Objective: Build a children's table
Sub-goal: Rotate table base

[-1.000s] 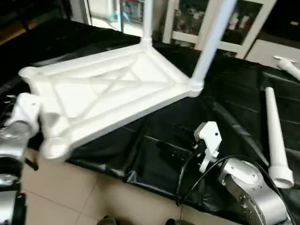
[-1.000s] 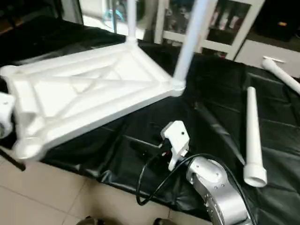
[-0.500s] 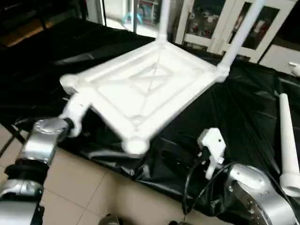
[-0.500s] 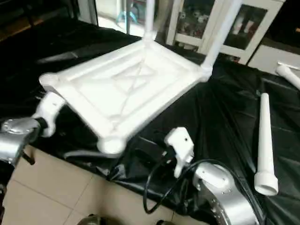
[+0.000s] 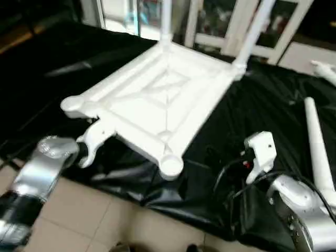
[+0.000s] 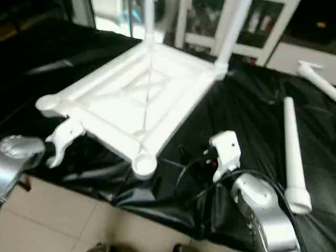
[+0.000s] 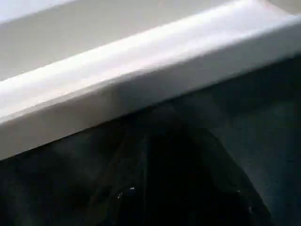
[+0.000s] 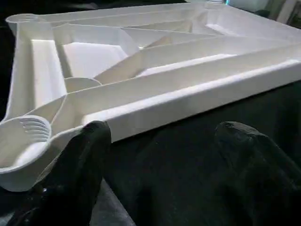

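Right now your tabletop lies upside down on the black-covered surface, two legs standing in its far sockets and a loose leg off to the right. Your right claw hangs spread wide just beside the near corner socket, gripping nothing. Your left claw is at the near left rim, mostly closed; I can't tell whether it grips it.

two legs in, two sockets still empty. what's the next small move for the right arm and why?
Probably swing the right gripper, fingers open and empty, toward the loose leg lying on the black sheet to its right and grasp it. The tabletop lies underside up with two legs standing at the far corners, and the near corner socket is empty, facing up.
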